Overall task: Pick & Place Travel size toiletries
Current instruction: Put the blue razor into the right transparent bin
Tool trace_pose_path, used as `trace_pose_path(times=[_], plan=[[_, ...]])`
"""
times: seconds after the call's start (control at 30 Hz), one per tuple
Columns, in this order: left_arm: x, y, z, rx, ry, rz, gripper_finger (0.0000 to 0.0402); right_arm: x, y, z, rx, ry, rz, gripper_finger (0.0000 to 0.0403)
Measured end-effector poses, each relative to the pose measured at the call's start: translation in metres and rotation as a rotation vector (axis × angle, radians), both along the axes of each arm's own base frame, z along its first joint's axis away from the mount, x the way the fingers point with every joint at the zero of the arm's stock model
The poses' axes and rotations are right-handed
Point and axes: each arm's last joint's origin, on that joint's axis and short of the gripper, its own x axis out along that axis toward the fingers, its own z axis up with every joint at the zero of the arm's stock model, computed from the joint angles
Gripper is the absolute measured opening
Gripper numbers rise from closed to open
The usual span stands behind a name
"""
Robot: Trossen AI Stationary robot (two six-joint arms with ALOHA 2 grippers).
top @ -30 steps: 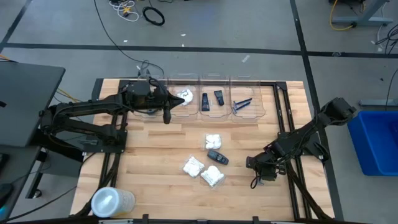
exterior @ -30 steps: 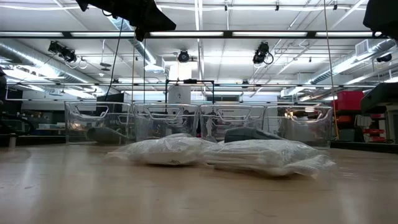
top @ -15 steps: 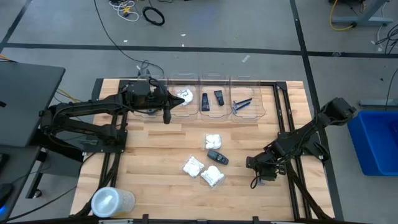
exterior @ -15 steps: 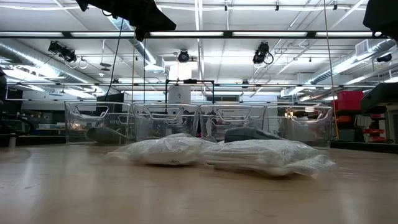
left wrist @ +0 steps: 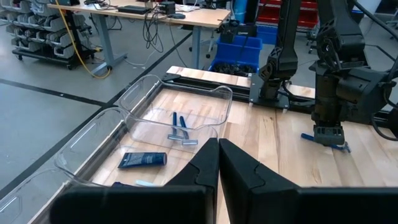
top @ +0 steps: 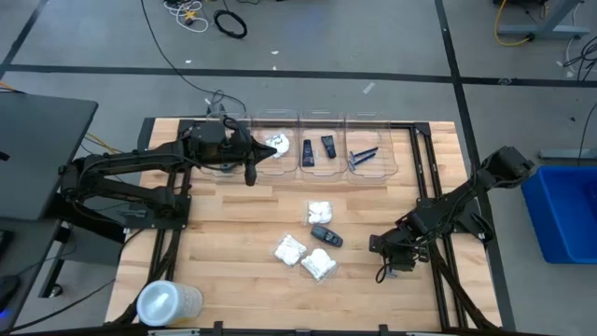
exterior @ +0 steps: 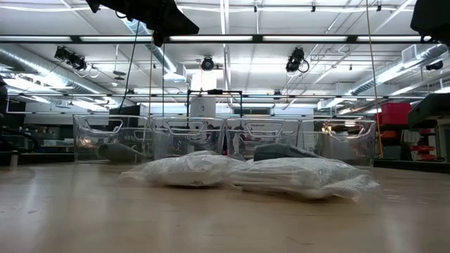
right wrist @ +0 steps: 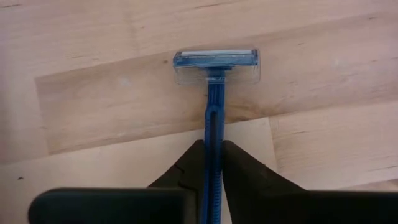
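- The blue razor [right wrist: 215, 74] is lying flat on the wooden table [top: 233, 233], near the table's right edge, well apart from the other things.
- The right gripper [right wrist: 212, 151] is sitting low over it, and its two fingers are pressing on the thin handle from both sides, so it is pinching the razor.
- Seen from above, nothing is looking different from a second ago: both arms are staying where they were, and all the things are lying in the same spots.
- So I think the only new thing is the pinch on the handle, and the razor is not lifting off the wood yet.
- That means the picking part is about done, and the carrying part is coming next.
- The clear bins [top: 322, 163] are standing in a row at the far side of the table, and the one on the right is already holding other razors [top: 364, 156].
- Three white packets [top: 291, 248] and a dark case [top: 326, 236] are waiting in the middle of the table.
- The left gripper [left wrist: 217, 152] is hanging just in front of the bins with its fingers squeezed together, holding nothing.
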Motion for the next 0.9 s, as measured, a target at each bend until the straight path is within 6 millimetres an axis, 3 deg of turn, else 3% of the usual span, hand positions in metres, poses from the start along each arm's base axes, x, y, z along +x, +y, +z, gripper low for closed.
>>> trace_pose_path(times=[0.37, 0.9], plan=[[0.0, 0.0, 0.0, 0.0, 0.0, 0.0, 0.002, 0.0, 0.0, 0.001, 0.007, 0.016, -0.007, 0.0045], [0.0, 0.0, 0.0, 0.0, 0.0, 0.0, 0.002, 0.015, 0.009, 0.032, 0.007, 0.013, -0.006, 0.0044]])
